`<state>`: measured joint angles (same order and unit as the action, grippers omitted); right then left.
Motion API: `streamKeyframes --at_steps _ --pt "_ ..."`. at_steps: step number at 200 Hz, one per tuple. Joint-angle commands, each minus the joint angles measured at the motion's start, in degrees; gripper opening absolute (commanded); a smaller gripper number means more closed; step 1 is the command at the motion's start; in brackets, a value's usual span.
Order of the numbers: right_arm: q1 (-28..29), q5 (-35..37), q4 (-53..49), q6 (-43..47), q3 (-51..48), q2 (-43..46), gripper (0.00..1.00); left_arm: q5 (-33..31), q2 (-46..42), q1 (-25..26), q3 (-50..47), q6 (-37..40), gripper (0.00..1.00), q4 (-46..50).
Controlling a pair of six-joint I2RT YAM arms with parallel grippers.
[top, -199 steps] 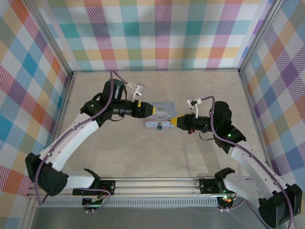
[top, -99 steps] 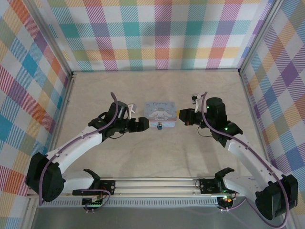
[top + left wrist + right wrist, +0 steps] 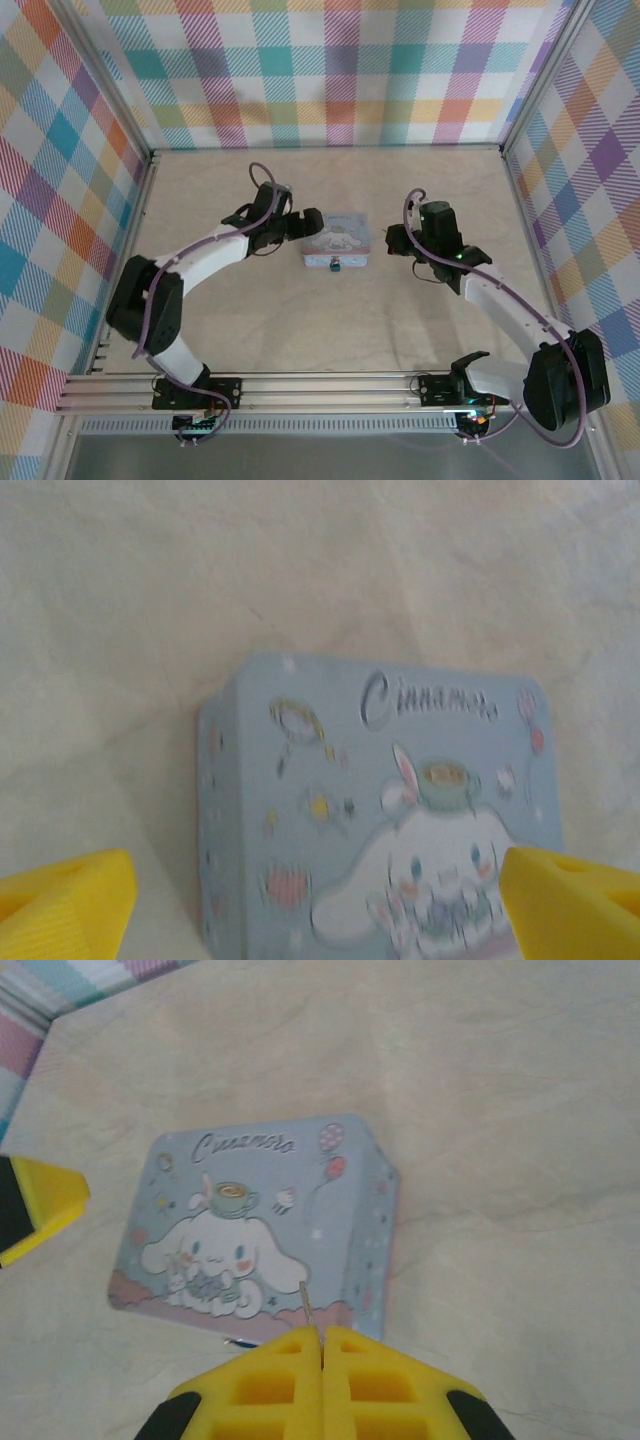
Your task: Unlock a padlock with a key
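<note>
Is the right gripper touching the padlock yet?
Apart. Top view: the right gripper, shut on the key, sits off the tin's right side; the padlock is on its front wall, bare tin between them.

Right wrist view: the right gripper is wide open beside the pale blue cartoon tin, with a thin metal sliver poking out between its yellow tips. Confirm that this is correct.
One thing is wrong. The right wrist view shows the right gripper shut, not wide open, its jaws pressed together. The rest stands: it is beside the pale blue cartoon tin, and the thin metal sliver pokes out between its yellow tips.
</note>
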<state>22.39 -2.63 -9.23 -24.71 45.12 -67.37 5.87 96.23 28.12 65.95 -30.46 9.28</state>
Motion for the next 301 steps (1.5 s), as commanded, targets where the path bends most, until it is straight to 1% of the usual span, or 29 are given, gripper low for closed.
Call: streamKeyframes --at_steps 1,13,33,51,75,135,149,177,190,197,230,249,261,286,301 --pt "-0.71 2.02 2.47 1.16 0.32 -0.08 0.0 1.16 4.72 -1.46 4.36 -1.33 0.93 -2.77" --pt "-0.93 2.02 2.56 1.18 0.01 -0.13 0.0 3.16 7.89 -1.88 6.78 -1.85 0.93 -3.41" --pt "-1.54 1.84 2.77 1.13 -1.07 0.69 0.0 5.52 13.04 -1.93 11.78 -2.24 0.93 -1.91" --pt "-2.04 1.76 2.96 1.15 -2.04 1.74 0.0 7.43 16.39 -1.94 15.11 -2.67 0.92 -1.84" --pt "-2.79 1.45 2.82 1.33 -2.71 2.22 0.0 11.96 20.25 -1.93 19.19 -3.54 0.91 -2.39" --pt "-3.15 0.26 4.17 0.66 -4.08 0.02 0.0 20.11 25.48 -1.51 24.68 -6.4 0.91 -6.37" --pt "-3.18 0.26 4.48 0.63 -4.08 -0.4 0.0 19.48 24.93 -1.49 24.55 -6.48 0.91 -5.45" --pt "-3.63 0.57 4.53 1.36 -3.39 -1.17 0.0 13.67 17.79 -1.7 17.93 -3.63 0.94 -5.54" --pt "-4.09 0.48 4.55 1.88 -2.41 -2.28 0.0 12.39 14.01 -1.84 14.49 -2.74 0.96 -5.29" --pt "-4.29 0.31 4.64 2.18 -1.8 -2.99 0.0 11.87 11.85 -1.93 12.55 -2.29 1.0 -5.44" --pt "-5.67 -0.74 4.99 3.56 2.45 -7.68 0.0 10.14 1.55 -1.85 1.54 -1.23 1.0 -6.89" --pt "-6.45 -1.7 5.45 4.12 5.5 -11.39 0.0 10.36 -3.54 -1.03 -4.93 -0.68 1.0 -9.71" --pt "-6.87 -2.23 5.44 4.56 8.05 -14.2 0.0 10.71 -6.05 0.03 -9.37 0.24 1.0 -13.45" --pt "-7.45 -3.13 5.15 5.2 13.39 -20.02 0.0 9.24 -10.39 3.73 -19.51 3.85 1.0 -24.84" --pt "-7.82 -3.49 5.06 5.0 16.22 -23.1 0.0 8.87 -10.97 6.11 -22.13 6.85 1.0 -26.48"
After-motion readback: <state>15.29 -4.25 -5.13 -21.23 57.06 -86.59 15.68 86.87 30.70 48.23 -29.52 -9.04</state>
